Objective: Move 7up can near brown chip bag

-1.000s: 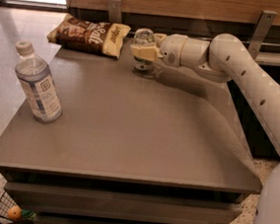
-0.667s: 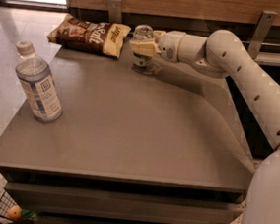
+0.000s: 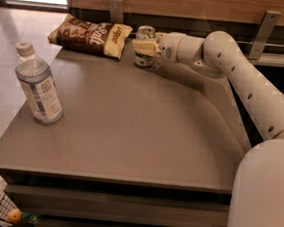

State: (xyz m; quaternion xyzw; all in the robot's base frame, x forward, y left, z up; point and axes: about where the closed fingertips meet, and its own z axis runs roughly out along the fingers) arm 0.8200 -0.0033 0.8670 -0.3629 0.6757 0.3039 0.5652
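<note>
The 7up can, silver with a pull-tab top, stands upright at the back of the table, just right of the brown chip bag. The bag lies flat at the back left, dark brown with white lettering and a cream-yellow end facing the can. My gripper reaches in from the right, and its cream fingers are closed around the can's middle. The can's lower edge is at the table surface; I cannot tell whether it touches. A small gap separates can and bag.
A clear water bottle with a white cap stands upright near the left edge of the grey table. A wooden wall with metal brackets runs behind the table. My white arm spans the right side.
The gripper with the can has moved slightly back and to the left, closer to the chip bag. The bottle and bag have not moved.
</note>
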